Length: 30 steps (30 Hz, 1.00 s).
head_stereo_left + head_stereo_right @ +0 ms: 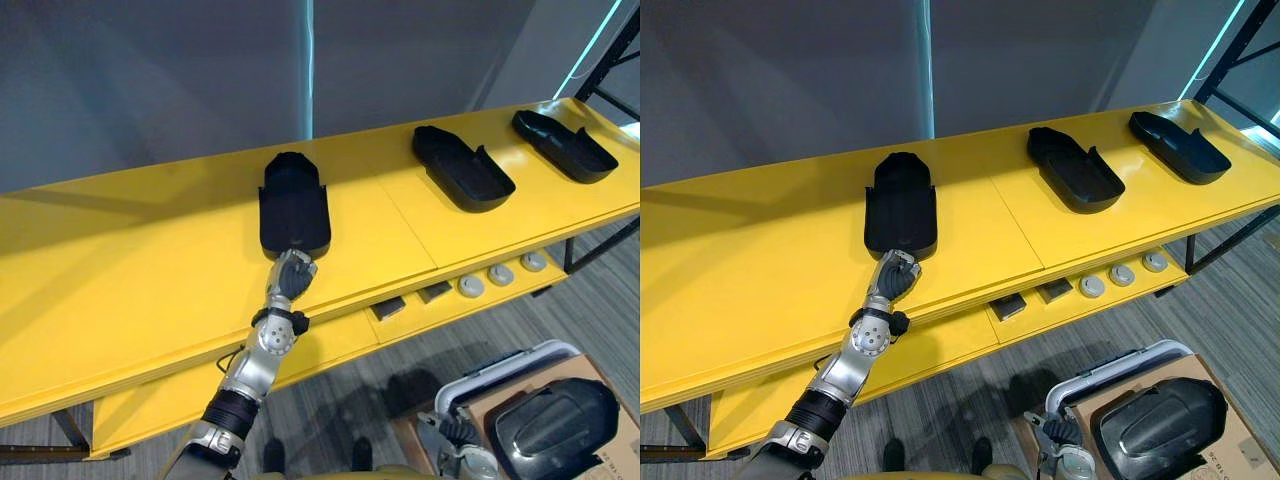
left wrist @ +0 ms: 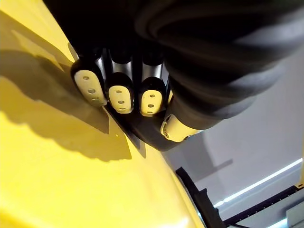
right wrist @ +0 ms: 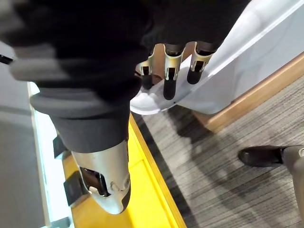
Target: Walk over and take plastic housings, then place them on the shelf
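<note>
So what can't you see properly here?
Left hand: whether it grips the housing; its dark cover blocks the left wrist view.
Right hand: whether it holds the white rim; its cover blocks the right wrist view.
Round parts: too small in the eye views to identify.
Box: cut off at the eye views' lower right corner.

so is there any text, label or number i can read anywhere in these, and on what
None readable.
The three black plastic housings on the yellow shelf: no lettering shows.
The round parts and dark blocks on the lower shelf: too small to tell.
</note>
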Tool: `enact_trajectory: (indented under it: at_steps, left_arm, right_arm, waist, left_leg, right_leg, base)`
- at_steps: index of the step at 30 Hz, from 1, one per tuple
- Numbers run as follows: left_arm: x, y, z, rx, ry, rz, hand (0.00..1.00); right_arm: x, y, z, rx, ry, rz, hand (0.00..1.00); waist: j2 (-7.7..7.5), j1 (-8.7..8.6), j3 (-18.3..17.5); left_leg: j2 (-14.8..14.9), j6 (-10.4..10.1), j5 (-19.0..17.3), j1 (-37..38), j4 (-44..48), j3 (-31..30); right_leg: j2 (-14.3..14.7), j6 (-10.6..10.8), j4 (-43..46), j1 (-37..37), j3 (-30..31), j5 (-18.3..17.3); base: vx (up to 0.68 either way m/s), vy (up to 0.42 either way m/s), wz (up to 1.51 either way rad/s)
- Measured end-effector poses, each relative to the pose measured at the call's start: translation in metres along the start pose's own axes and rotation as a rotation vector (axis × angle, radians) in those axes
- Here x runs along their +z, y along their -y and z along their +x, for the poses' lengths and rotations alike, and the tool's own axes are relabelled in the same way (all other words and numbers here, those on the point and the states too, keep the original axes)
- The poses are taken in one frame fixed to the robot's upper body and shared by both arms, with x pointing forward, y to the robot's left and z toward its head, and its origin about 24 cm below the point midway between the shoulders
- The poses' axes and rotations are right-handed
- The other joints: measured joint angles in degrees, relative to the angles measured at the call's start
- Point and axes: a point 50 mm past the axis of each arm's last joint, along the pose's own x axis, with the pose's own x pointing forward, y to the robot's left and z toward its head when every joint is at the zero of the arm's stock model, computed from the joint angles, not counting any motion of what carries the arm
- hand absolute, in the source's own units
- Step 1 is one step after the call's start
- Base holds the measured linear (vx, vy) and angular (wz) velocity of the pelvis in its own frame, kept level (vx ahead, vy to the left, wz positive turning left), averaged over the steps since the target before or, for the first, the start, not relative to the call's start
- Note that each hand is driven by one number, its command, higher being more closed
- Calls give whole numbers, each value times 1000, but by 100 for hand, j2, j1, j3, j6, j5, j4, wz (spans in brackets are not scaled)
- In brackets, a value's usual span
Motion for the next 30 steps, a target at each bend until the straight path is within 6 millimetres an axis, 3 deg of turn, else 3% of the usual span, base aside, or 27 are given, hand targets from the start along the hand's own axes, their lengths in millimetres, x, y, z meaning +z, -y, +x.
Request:
enact_trajectory:
  at_steps: [3,6,8,9,11,15,18,21,22,24,26,28,29,30]
  left_arm:
    - [37,-16,-1,66,151,-96,100]
    - [89,-52,-21,192,432,-203,100]
    - [103,-80,-37,307,531,-221,100]
    - [103,-102,-49,406,555,-203,100]
    - [93,-126,-65,535,534,-170,100]
    - [37,-171,-121,876,261,-139,100]
    - [7,-175,-157,984,58,-139,100]
    - [-37,-162,-183,935,-226,-131,100]
    - [-65,-148,-195,862,-395,-149,100]
    - [-87,-132,-201,787,-516,-190,100]
    - [-122,-95,-216,635,-732,-277,100]
    - [-137,-73,-225,558,-837,-317,100]
    - [-147,-59,-233,506,-919,-337,0]
    - [-155,-43,-239,452,-986,-355,0]
  right_arm:
    - [-6,4,-2,-11,-19,-4,0]
    - [-13,7,-3,-20,-46,-11,0]
    - [-17,12,-4,-41,-56,-19,0]
    - [-19,15,-5,-48,-64,-23,0]
    - [-24,17,-6,-54,-79,-27,0]
    - [-34,25,-10,-90,-111,5,0]
    - [-41,28,-16,-99,-122,11,0]
    - [-40,30,-19,-102,-114,7,0]
    - [-32,25,-18,-74,-77,7,0]
    - [-26,16,-17,-31,-51,-9,0]
    - [-20,-5,-17,54,-24,-22,0]
    - [-19,-13,-18,73,-25,-9,0]
    - [-18,-18,-18,90,-21,-15,0]
    - [-16,-20,-17,93,-16,-16,0]
  waist:
    - [6,46,0]
    - [57,122,-27]
    - [105,194,-45]
    - [136,210,-54]
    - [155,219,-69]
    - [188,489,-102]
    - [167,541,-128]
    - [158,574,-220]
    - [162,587,-231]
    - [152,589,-254]
    - [148,585,-321]
    - [173,598,-336]
    - [162,625,-351]
    - [170,657,-378]
  left_leg:
    - [-1,-26,18,-13,31,-110]
    - [-6,-34,24,-3,32,-229]
    - [-4,-39,26,1,31,-331]
    - [3,-45,28,4,28,-393]
    - [13,-50,24,9,8,-483]
    - [32,-65,36,60,2,-535]
    - [15,-60,10,69,0,-626]
    - [27,-44,-23,81,2,-545]
    - [52,-42,-22,83,23,-417]
    - [84,-39,-22,94,32,-252]
    - [107,-25,-4,166,35,-84]
    - [94,-5,10,243,35,-28]
    - [73,-3,-7,279,33,-6]
    - [53,7,-17,284,31,-6]
  right_leg:
    - [-3,16,22,32,-36,-23]
    - [-12,3,191,28,-146,-140]
    - [-17,4,349,30,-216,-256]
    - [-20,-8,460,31,-280,-340]
    - [-19,-12,575,34,-360,-439]
    - [-18,-30,676,57,-489,-506]
    - [-74,2,733,156,-640,-598]
    - [-116,34,795,156,-691,-644]
    - [-126,75,817,151,-713,-671]
    - [-134,77,836,151,-744,-673]
    - [-192,74,940,161,-816,-713]
    - [-224,81,995,215,-810,-759]
    - [-251,127,1018,241,-803,-818]
    - [-269,132,1030,243,-807,-862]
  base:
    - [6,-2,17]
    - [-12,-9,18]
    - [-24,-19,25]
    - [-38,-24,33]
    - [-27,-24,28]
    - [-5,-25,15]
    - [-15,-2,25]
    - [-6,-2,8]
    - [0,0,0]
    - [-8,2,3]
    - [18,9,17]
    - [20,8,5]
    - [0,0,0]
    - [0,0,0]
